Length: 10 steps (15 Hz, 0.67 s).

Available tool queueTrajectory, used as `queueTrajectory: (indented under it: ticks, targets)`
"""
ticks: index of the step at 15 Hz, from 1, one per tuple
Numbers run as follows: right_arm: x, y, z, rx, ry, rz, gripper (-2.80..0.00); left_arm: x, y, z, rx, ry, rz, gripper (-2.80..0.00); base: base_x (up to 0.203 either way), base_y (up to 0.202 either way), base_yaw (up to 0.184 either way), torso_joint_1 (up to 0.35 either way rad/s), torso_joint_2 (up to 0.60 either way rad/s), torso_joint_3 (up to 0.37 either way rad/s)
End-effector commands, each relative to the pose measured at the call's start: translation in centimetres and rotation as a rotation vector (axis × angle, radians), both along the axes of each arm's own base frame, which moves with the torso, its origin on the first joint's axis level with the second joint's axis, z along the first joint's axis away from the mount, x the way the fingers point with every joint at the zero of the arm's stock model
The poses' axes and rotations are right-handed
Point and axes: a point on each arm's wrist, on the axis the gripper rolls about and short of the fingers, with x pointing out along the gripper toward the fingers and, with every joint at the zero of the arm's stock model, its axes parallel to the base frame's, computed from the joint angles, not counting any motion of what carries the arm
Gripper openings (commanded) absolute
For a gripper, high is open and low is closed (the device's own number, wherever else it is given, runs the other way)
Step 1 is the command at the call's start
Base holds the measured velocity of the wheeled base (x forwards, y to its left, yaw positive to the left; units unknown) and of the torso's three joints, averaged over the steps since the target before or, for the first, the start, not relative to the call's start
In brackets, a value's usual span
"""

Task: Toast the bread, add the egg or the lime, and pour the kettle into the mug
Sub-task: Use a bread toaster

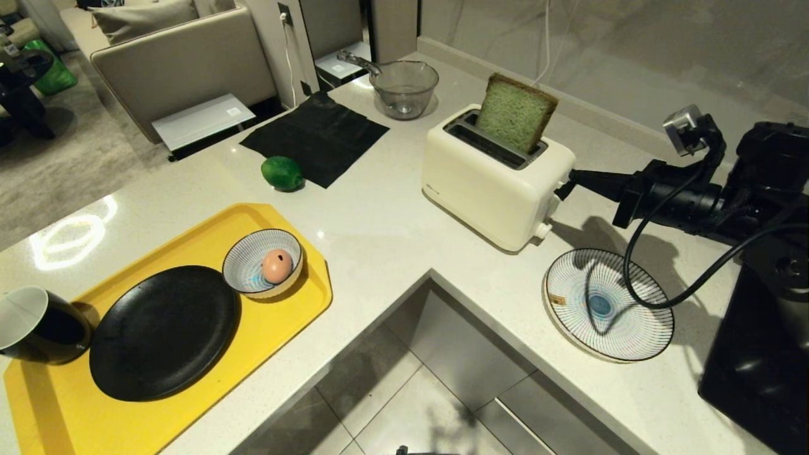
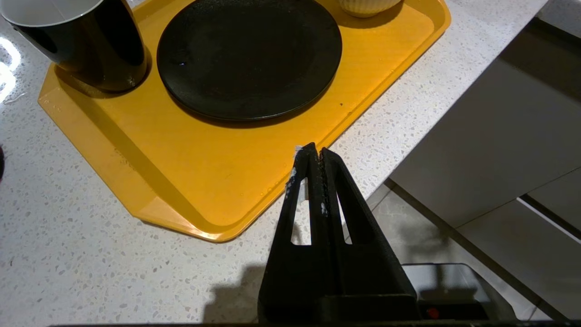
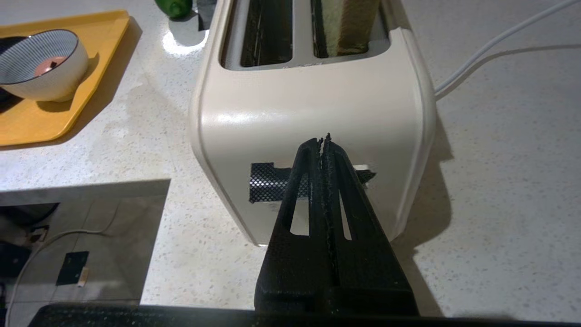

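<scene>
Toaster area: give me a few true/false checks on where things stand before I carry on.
1. The bread stands in a slot of the toaster, sticking well up out of it. True.
2. The right gripper has its jaws open around the bread. False: the jaws are shut, at the toaster's end face by the lever.
3. The egg lies in the striped bowl on the yellow tray. True.
4. The lime is on the black plate. False: it sits on the counter beside the black cloth.
5. The left gripper holds the mug. False: it is shut on nothing, apart from the mug.
</scene>
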Motion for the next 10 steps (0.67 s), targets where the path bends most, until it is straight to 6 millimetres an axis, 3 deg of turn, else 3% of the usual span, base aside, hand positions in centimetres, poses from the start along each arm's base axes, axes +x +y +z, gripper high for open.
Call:
queueTrajectory:
  ticks: [1,10]
  targets:
    - [-0.1,0.2,-0.2,-0.001,0.003,0.009,-2.8,0.0,0.0,0.0,0.0,-0.001,0.001,-2.8,0.0,0.0,0.0,0.0,0.0,0.0]
    - [0.4,0.5,-1.2,-0.003,0.034,0.017,-2.8,0.0,0.0,0.0,0.0,-0.001,0.001,-2.8,0.0,0.0,0.0,0.0,0.0,0.0]
